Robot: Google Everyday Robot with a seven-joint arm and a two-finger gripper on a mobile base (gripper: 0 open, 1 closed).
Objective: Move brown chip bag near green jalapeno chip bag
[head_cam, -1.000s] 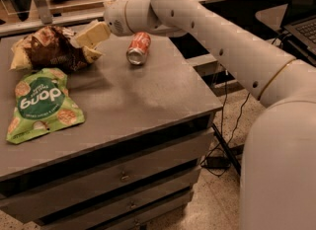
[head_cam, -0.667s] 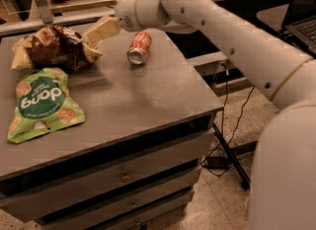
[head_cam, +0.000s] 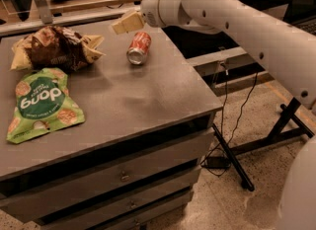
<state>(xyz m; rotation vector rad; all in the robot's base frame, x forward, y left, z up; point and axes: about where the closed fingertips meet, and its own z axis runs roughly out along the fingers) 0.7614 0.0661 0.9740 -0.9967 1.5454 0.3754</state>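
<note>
The brown chip bag [head_cam: 55, 49] lies crumpled at the far left part of the grey table [head_cam: 148, 100], as the camera sees it. It sits directly behind the green jalapeno chip bag [head_cam: 42, 103]. Its front edge seems to touch the top edge of the green bag, or is just beside it. The green bag lies flat with its logo facing up.

The gripper [head_cam: 127, 22] hangs in the air above the far side of the table, to the right of the brown bag and apart from it. It is just above and behind the red soda can [head_cam: 139, 48], which lies on its side. Whether the gripper is apart or together cannot be told from this view, but nothing is seen in it.

Judging from how the two bags lie, the placing looks already done, and the step in hand is probably to take the arm [head_cam: 237, 17] clear. To do this well, the gripper should go up first and only then sideways, so it does not catch the tan end of the brown bag and pull it away from the green one. It should also pass over the can with good space, because a can on its side rolls easily and could go off the table edge.
</note>
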